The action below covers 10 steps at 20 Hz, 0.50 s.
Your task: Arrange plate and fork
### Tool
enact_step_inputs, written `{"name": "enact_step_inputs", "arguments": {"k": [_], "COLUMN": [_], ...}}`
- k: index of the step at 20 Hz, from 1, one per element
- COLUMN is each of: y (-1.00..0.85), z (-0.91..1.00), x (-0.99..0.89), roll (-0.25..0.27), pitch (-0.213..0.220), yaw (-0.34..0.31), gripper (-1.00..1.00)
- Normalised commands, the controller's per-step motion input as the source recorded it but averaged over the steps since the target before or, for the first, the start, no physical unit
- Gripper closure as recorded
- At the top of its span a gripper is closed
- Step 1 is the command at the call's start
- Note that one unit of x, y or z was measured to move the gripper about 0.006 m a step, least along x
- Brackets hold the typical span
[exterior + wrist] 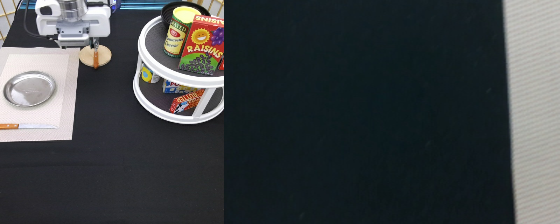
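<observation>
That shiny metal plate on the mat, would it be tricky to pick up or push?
The plate looks stiff, thin metal, so probably light and rigid. Its polished surface and low rim suggest fingers might slip. Lying flat on the placemat, it would likely slide rather than tip. The gripper is above the fork.

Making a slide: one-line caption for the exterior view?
Robot hand above the fork on its wooden disc; plate and knife lie on the placemat.
</observation>
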Motion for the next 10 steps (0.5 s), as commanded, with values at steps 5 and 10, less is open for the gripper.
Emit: {"name": "enact_step_inputs", "arguments": {"k": [5,10], "y": [0.39,0.28], "z": [-0.24,-0.36], "x": [-0.94,-0.95], "roll": [-0.039,-0.028], "pitch": [-0.180,-0.158], "yaw": [0.000,0.005], "gripper": [-1.00,-1.00]}}
